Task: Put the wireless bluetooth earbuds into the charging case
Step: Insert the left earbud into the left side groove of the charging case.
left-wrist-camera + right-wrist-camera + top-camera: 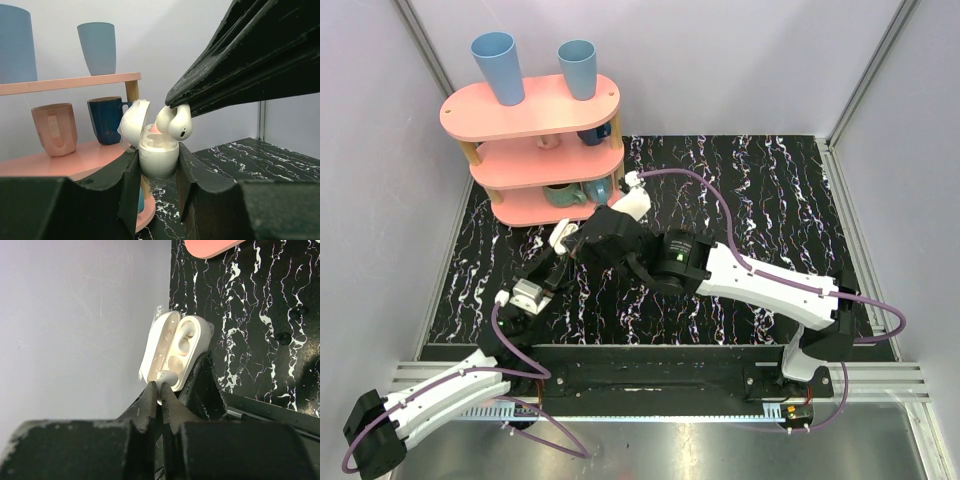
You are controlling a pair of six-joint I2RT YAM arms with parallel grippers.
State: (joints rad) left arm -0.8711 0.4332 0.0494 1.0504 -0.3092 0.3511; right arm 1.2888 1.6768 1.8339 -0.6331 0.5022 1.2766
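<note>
The left jaws are clenched on the lower body of the charging case (158, 156), one finger on each side, holding it upright above the black marbled surface (770, 200) just in front of the pink shelf (530, 112). The case's lid (133, 122) is hinged open and leans back toward the shelf. The right jaws come in from above and are pinched tight on one white earbud (176, 121), which sits right at the case's open mouth; whether it touches the rim cannot be told. From the right wrist view the wells inside the case (176, 346) show, but whether another earbud lies in one is unclear. A pink mug (54, 129) and a dark blue mug (106, 120) stand on the shelf.
</note>
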